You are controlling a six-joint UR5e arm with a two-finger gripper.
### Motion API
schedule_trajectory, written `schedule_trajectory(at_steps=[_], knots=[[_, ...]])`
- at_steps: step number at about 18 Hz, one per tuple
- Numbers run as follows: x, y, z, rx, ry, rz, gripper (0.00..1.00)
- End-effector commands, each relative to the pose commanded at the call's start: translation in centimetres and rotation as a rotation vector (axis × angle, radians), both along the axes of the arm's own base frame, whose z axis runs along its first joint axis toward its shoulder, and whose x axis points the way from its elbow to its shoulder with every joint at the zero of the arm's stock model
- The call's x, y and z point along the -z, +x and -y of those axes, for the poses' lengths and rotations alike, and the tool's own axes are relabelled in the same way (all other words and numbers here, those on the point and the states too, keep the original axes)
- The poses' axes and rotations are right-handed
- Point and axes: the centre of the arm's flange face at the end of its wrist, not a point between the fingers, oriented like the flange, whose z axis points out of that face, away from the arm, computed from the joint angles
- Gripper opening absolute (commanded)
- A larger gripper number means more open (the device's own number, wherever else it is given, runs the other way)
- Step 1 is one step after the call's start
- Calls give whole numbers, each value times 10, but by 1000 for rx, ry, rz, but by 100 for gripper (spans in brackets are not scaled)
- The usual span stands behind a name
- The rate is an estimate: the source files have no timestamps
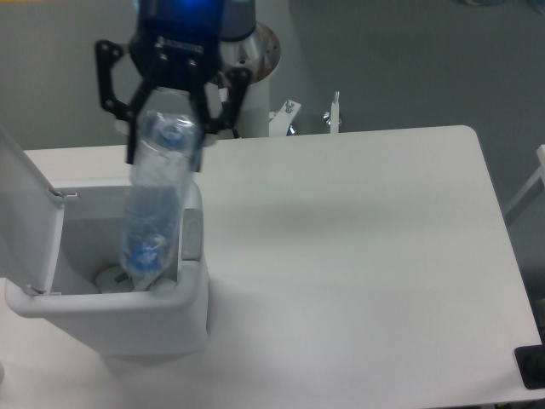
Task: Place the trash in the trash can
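Over the open can [102, 319], the gripper [166, 128] has its fingers closed on the bottle [157, 196], whose lower end already dips inside, so only release seems left for it, while something pale, perhaps the wrapper [111, 277], lies within.

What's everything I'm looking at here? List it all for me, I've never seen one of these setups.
bottle: one, clear with a blue tint, crinkled, hanging tilted with its lower end inside the bin's opening.
trash can: one, white, at the table's left front, lid flipped open to the left.
small pale item: one, lying in the bin beside the bottle; too unclear to identify.
table: one, white, filling most of the view.
metal fittings: a few, silver, at the table's far edge.
gripper: one, black, its fingers closed on the bottle's upper end, above the bin.
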Motion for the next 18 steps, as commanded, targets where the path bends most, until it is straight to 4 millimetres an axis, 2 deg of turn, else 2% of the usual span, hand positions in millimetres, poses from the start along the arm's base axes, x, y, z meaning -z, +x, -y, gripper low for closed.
schedule_trajectory(at_steps=[1,3,6,9,10,11,12,13,15,18], knots=[[9,-2,-2,14,-16,-8,100],[22,-6,-11,25,-39,1,100],[31,-10,-15,22,-59,4,100],[24,-12,-11,13,-51,-9,100],[17,-19,-6,-8,-46,-21,100],[10,-35,9,-49,-36,-33,100],[-1,-56,26,-101,-21,-44,100],[-3,-81,43,-157,-20,-50,100],[-7,-102,69,-208,-23,-76,100],[-1,-115,82,-241,-39,-75,100]])
